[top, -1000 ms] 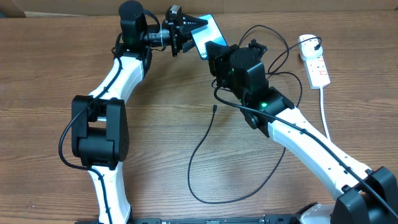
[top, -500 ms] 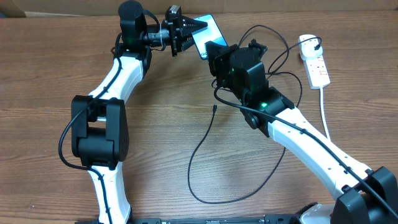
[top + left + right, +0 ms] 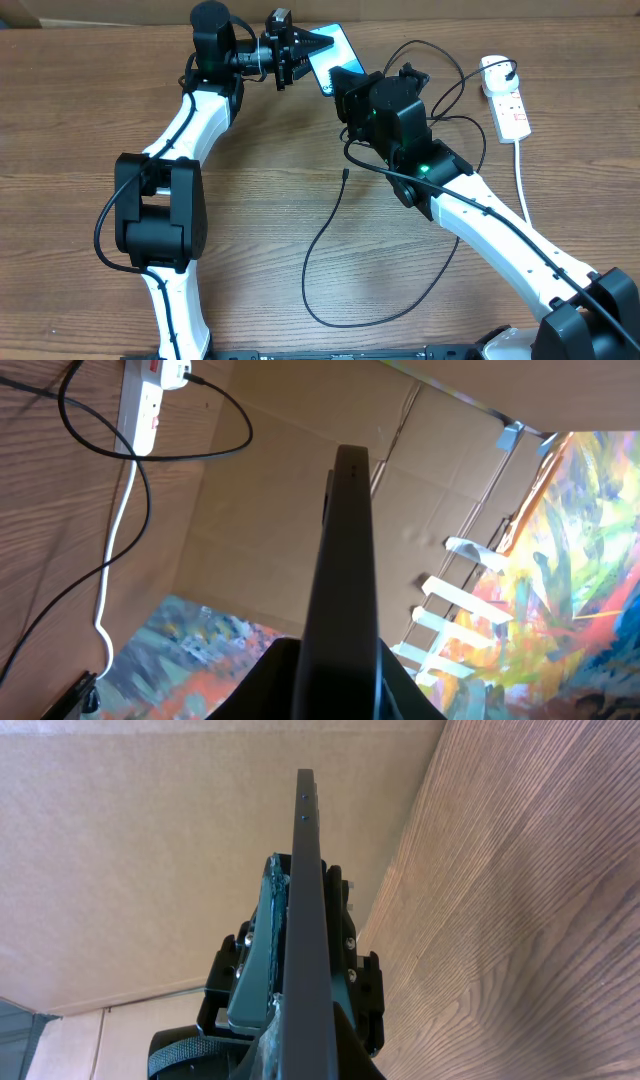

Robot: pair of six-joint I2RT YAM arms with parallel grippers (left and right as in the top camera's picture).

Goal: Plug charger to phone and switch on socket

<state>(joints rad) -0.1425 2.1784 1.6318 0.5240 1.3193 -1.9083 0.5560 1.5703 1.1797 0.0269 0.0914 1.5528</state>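
Left arm (image 3: pixel 190 115) runs from 7 o'clock up to 12 o'clock, with its wrist turned toward 3 o'clock. Left gripper (image 3: pixel 320 40) is closing on one end of the phone (image 3: pixel 342 48). Right arm (image 3: pixel 500 235) extends from 5 o'clock toward 11 o'clock. Right gripper (image 3: pixel 338 82), jaws closed, clamps the phone's other end.
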